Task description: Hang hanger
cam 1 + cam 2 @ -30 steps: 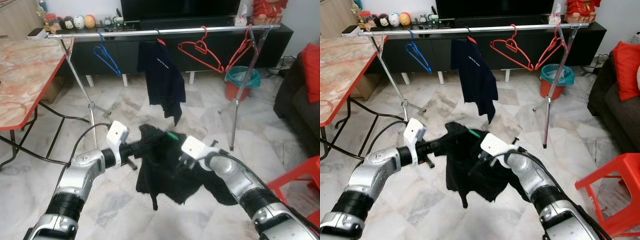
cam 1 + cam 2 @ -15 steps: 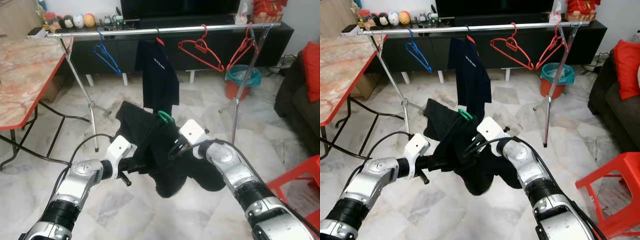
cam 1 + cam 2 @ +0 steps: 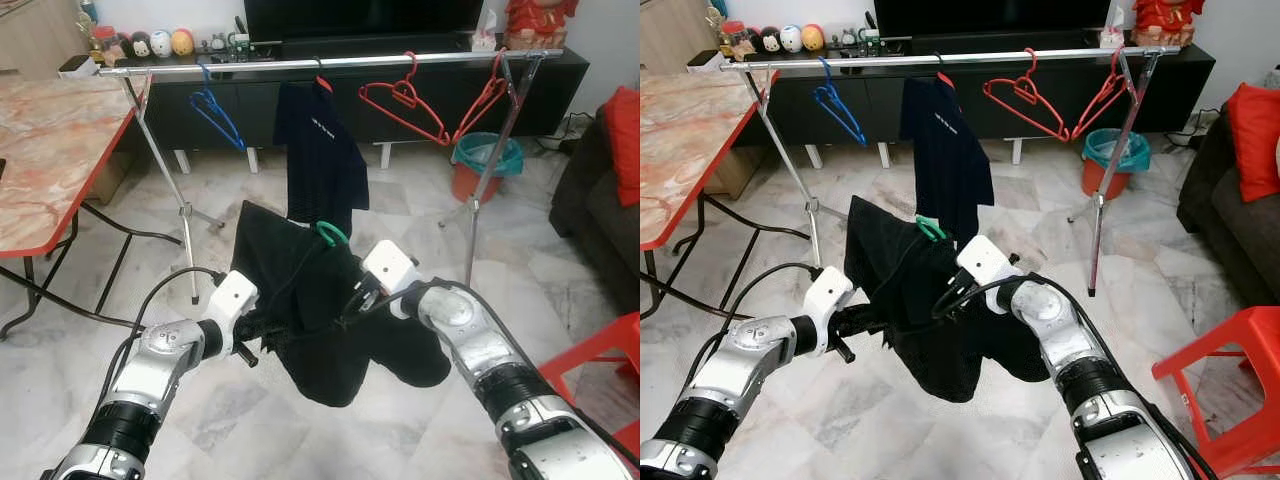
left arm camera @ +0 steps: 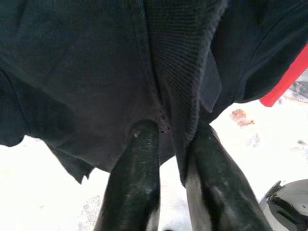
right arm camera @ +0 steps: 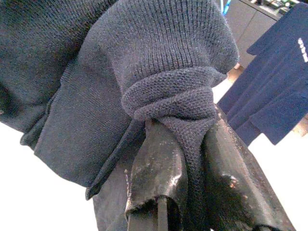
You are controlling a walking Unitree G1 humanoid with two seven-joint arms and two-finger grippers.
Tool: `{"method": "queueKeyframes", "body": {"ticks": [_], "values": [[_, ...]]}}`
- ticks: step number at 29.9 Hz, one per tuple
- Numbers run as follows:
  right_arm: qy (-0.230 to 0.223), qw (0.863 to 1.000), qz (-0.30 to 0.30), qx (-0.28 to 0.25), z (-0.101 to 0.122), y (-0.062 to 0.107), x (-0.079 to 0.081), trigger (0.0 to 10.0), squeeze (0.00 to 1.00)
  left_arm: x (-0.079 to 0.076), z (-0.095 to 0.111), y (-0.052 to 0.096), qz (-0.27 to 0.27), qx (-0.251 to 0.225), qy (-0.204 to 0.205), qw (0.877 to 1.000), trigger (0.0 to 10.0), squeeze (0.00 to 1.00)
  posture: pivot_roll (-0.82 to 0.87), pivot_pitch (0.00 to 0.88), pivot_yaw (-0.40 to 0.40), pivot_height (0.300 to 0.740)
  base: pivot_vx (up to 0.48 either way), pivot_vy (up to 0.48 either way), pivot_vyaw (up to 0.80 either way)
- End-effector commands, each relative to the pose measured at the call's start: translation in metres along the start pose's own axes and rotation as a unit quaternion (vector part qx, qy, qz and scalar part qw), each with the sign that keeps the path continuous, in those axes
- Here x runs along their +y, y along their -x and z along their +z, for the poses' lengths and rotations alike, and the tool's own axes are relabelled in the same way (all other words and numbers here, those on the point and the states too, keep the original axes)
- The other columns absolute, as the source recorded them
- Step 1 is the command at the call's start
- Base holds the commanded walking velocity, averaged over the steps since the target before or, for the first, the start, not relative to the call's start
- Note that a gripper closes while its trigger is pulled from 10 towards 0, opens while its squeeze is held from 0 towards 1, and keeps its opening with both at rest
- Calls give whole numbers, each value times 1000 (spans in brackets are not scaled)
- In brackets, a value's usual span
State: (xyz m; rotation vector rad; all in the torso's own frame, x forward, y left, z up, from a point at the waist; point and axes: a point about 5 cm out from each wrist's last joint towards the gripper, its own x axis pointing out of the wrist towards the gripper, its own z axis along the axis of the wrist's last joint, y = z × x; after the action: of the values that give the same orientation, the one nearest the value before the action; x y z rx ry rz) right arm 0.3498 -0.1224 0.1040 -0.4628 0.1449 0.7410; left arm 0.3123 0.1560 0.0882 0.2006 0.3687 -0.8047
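A black knit sweater [image 3: 310, 300] on a green hanger, whose hook [image 3: 330, 233] sticks up at the top, hangs between my two arms above the floor. My left gripper [image 3: 262, 325] is partly open at the sweater's left side; in the left wrist view the dark fabric [image 4: 96, 72] hangs loose between the fingers. My right gripper [image 3: 350, 303] is shut on the sweater close under the hook, with a knit fold [image 5: 173, 96] bunched between its fingers [image 5: 159, 168]. The silver clothes rail [image 3: 330, 63] stands further off, beyond the sweater.
On the rail hang a navy T-shirt [image 3: 320, 150], a blue hanger [image 3: 215, 115] and red hangers [image 3: 400, 100]. A marble-topped table [image 3: 50, 150] stands at the left. At the right are a teal bin [image 3: 485, 160], a dark sofa [image 3: 595, 210] and a red stool [image 3: 600, 365].
The right arm has lifted the sweater, so the green hook now stands up above the bunched fabric. The garment hangs taller and more spread than a second ago.
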Motion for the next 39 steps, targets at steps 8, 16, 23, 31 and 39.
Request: {"method": "queueKeyframes", "body": {"ticks": [8,16,23,31,39], "values": [[29,999,33,-1,-7,11,1,10000,0,11,11,19,25,-31,-36,999,10000,1000,-19,0,64,740,0,0,0],[49,996,56,48,-31,22,4,10000,0,17,10,38,30,-31,-44,998,10000,1000,-19,0,62,740,0,0,0],[42,987,156,13,-33,32,22,10000,0,18,20,38,42,-63,-49,996,10000,1000,-15,0,60,740,0,0,0],[40,970,239,15,-43,51,33,10000,0,-4,26,30,-51,-67,-76,994,10000,0,-27,0,53,740,0,0,0],[53,966,249,35,-47,61,23,10000,0,-6,23,42,-118,-40,-66,990,10000,1000,-31,3,58,740,0,0,0]]}}
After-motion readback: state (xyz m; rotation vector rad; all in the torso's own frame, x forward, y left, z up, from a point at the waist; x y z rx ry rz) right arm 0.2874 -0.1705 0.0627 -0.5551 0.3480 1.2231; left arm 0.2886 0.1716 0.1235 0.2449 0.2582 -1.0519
